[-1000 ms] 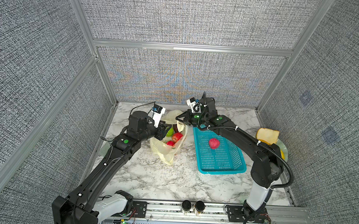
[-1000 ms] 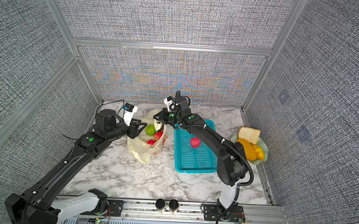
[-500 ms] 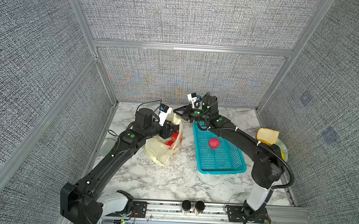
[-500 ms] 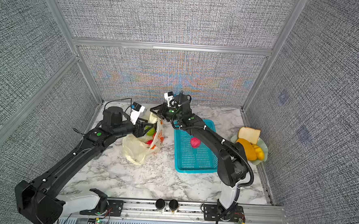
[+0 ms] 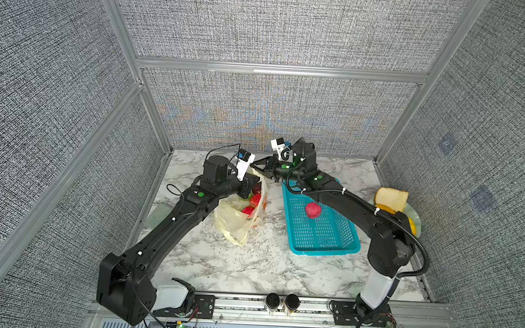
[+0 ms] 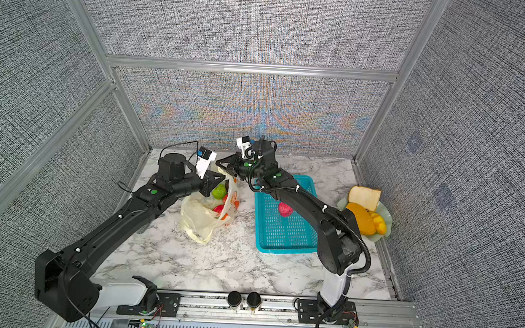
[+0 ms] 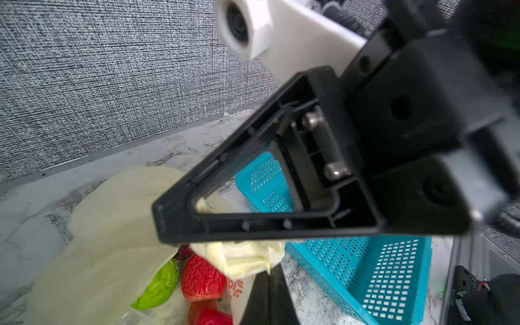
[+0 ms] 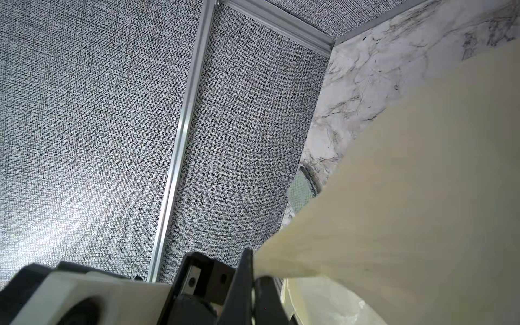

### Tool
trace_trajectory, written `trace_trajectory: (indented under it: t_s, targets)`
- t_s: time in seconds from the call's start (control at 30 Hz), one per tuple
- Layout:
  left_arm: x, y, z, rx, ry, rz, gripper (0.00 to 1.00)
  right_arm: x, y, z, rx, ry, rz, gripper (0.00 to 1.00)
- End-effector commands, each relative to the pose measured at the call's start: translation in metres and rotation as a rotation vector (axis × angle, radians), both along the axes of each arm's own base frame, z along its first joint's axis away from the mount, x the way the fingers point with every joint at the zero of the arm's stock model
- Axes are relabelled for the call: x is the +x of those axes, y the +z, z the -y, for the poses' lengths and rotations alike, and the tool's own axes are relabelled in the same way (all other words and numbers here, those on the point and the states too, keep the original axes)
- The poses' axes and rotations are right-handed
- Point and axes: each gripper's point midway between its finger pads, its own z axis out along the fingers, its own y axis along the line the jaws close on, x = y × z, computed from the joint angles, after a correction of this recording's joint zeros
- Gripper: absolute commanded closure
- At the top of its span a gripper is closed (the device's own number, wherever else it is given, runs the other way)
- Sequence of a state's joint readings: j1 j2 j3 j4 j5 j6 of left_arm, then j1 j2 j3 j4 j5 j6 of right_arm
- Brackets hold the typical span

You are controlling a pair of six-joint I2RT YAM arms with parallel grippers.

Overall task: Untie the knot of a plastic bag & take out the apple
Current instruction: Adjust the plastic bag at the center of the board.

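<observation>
Left fingers (image 5: 252, 181) are closed at the right side of the open mouth of the plastic bag (image 5: 235, 223), and the right fingers (image 5: 259, 165) are clenched on the far side of its rim; both top views show this. I judge that the two arms draw the rim apart to make the mouth wide enough to reach the fruit. The one bag stands on the surface (image 5: 249, 272), just left of one turquoise basket (image 5: 322, 235) that holds one red fruit (image 5: 312, 210). One plate (image 6: 389, 224) with bread and orange pieces is at the right edge.

From the left wrist, the left fingers meet at a folded bunch of pale film (image 7: 244, 259). I cannot tell whether film is pinched between them. I cannot find a tied knot. Inside the bag lie one green fruit (image 7: 160, 284), perhaps the apple, and at least two red pieces (image 7: 202, 278).

From the right wrist, the right fingers grip a stretched sheet of the bag, lifted off the surface.
</observation>
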State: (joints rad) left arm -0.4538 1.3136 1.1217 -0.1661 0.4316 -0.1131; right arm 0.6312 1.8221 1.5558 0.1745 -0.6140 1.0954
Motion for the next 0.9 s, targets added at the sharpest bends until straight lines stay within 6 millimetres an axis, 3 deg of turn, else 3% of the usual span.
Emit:
trace_trajectory:
  t_s: [0.0,0.1,0.2,0.4,0.5,0.6,0.67,0.77,0.87]
  targets:
    - [0.013,0.004,-0.013,0.027,0.100,0.038,1.00,-0.005,0.011,0.000,0.035,0.015,0.014,1.00]
    - [0.019,0.012,-0.027,0.056,0.181,0.064,1.00,-0.008,0.008,0.005,0.018,0.023,0.023,0.98]
    - [0.023,0.020,-0.044,0.137,0.257,0.069,1.00,-0.011,0.001,0.024,-0.054,0.010,0.060,0.76]
    - [0.018,0.033,-0.063,0.241,0.304,0.076,1.00,-0.039,0.012,0.056,-0.209,0.035,0.247,0.58]
    - [0.016,0.032,-0.060,0.255,0.282,0.043,1.00,-0.064,0.002,0.055,-0.355,0.125,0.322,0.60]
    - [0.013,0.031,-0.051,0.234,0.237,0.010,1.00,-0.108,-0.014,0.033,-0.520,0.295,0.400,0.67]
    - [0.014,0.028,-0.047,0.228,0.222,-0.002,1.00,-0.120,-0.033,0.019,-0.612,0.342,0.409,0.71]
    - [0.016,0.019,-0.049,0.237,0.237,-0.021,1.00,-0.117,-0.066,0.005,-0.721,0.323,0.435,0.73]
    - [0.017,0.011,-0.054,0.258,0.265,-0.043,1.00,-0.098,-0.100,0.003,-0.835,0.246,0.448,0.73]
